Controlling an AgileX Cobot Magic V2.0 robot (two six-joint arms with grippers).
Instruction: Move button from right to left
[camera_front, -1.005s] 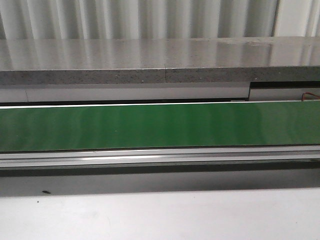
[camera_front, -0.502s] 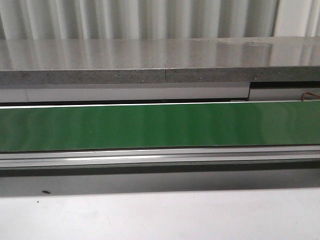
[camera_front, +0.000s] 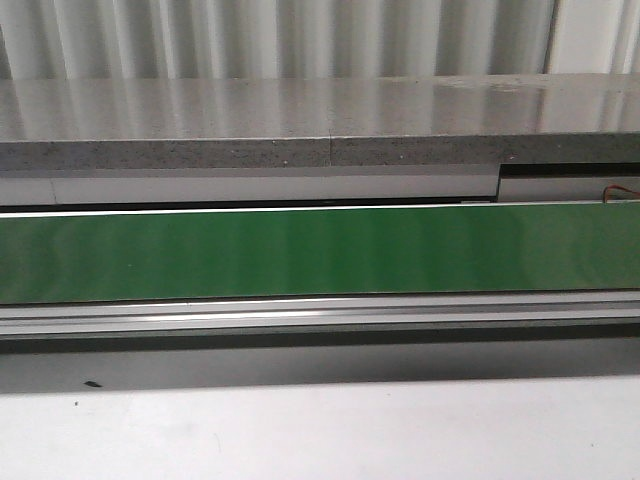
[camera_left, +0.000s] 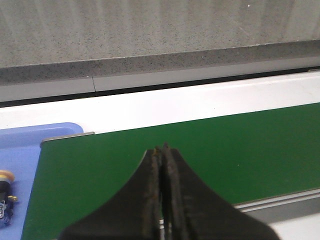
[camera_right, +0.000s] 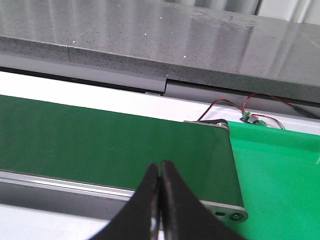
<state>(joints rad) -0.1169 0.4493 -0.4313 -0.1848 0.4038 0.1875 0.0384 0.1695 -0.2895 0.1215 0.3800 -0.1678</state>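
Observation:
A button (camera_left: 5, 186) with a yellow cap and black collar lies in a blue tray (camera_left: 22, 150) at the edge of the left wrist view, beside the end of the green conveyor belt (camera_left: 200, 150). My left gripper (camera_left: 161, 149) is shut and empty above the belt, apart from the button. My right gripper (camera_right: 159, 165) is shut and empty above the near edge of the belt (camera_right: 100, 145), close to its other end. No button shows in the right wrist view. Neither gripper shows in the front view, where the belt (camera_front: 320, 252) is bare.
A grey stone ledge (camera_front: 300, 115) runs behind the belt. A bright green surface (camera_right: 275, 175) lies past the belt's end roller, with red and black wires and a small green board (camera_right: 248, 117) behind it. A white table (camera_front: 320, 440) lies in front.

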